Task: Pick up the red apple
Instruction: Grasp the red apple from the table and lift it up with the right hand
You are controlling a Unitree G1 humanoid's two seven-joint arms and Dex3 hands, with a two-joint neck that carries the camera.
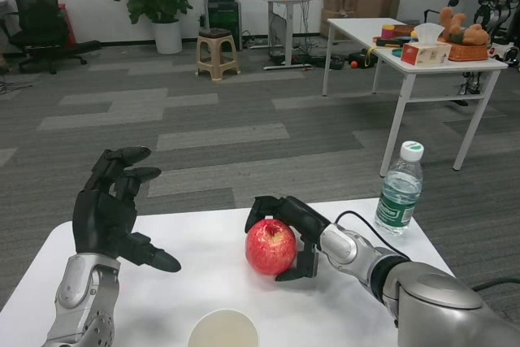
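In the head view, we see the red apple (270, 246) sitting on the white desk (187, 282), roughly midway between the left and right edges and a little nearer the far edge than the near one. It is nearly round, so we can give it no clear long axis; its top faces upward, and we cannot make out a stem. Our right hand (294, 233) wraps it from the right side, with fingers curled over the top and the thumb against the lower right, so the hand grips the apple, which appears to rest on the desk.

Our left hand (114, 213) is raised above the left part of the desk, holding nothing, fingers spread and pointing up, thumb reaching toward the apple but well apart from it.

A paper cup (223, 331) stands at the near edge, in front of the apple. A water bottle (399, 188) with a white cap stands upright near the far right corner.
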